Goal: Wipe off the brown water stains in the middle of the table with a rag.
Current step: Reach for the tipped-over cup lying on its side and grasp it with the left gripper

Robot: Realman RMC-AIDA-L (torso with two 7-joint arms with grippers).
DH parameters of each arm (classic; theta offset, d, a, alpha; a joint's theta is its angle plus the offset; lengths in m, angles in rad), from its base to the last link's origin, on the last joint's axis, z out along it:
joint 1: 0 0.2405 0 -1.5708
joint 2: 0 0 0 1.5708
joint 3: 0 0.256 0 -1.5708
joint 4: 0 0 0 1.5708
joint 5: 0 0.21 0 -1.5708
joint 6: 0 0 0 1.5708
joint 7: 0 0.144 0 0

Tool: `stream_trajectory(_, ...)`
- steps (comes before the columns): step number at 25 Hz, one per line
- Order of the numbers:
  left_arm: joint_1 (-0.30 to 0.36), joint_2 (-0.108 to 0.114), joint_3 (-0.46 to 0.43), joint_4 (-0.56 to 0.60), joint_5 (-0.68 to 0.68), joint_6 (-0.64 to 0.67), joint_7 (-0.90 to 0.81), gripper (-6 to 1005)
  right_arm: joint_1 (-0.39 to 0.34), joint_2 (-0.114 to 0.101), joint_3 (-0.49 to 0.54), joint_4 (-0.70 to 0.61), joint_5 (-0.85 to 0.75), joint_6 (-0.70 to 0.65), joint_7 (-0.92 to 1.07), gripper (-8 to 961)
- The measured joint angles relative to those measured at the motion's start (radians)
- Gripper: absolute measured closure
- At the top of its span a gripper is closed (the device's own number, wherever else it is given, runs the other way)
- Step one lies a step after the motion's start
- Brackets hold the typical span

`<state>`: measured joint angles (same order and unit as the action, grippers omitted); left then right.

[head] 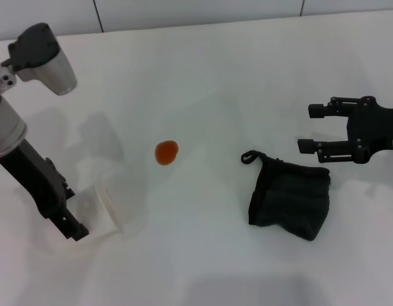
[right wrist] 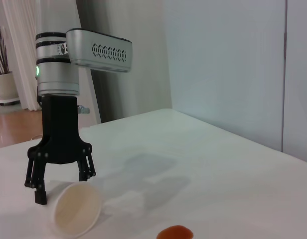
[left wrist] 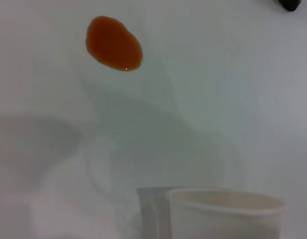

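White bench [head: 247, 70], pale wall behind. Left pincer [head: 78, 220] low at bench's left, fingers spread around tipped paper cup [head: 97, 213]. Brown water stains [head: 166, 152] mid-bench. Rag [head: 290, 199] lies right of it. Right pincer [head: 311, 129] hovers open, empty, above rag.

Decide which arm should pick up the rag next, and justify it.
Right. The right gripper hovers open just beside the rag, while the left gripper is at the paper cup, across the stain.
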<state>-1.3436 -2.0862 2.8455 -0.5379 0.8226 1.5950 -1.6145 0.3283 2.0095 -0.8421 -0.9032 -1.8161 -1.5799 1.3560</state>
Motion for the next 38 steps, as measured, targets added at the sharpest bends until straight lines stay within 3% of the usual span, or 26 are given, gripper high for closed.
stream_trajectory(31,0.013,0.001,0.000,0.041,0.007,-0.032,-0.028,206,0.012,0.000,0.000,0.009,0.000,0.001,-0.003,176)
stream_trajectory(38,0.015,0.005,0.000,0.047,-0.006,-0.022,-0.019,298,0.012,0.000,0.000,0.009,0.000,0.001,-0.004,176)
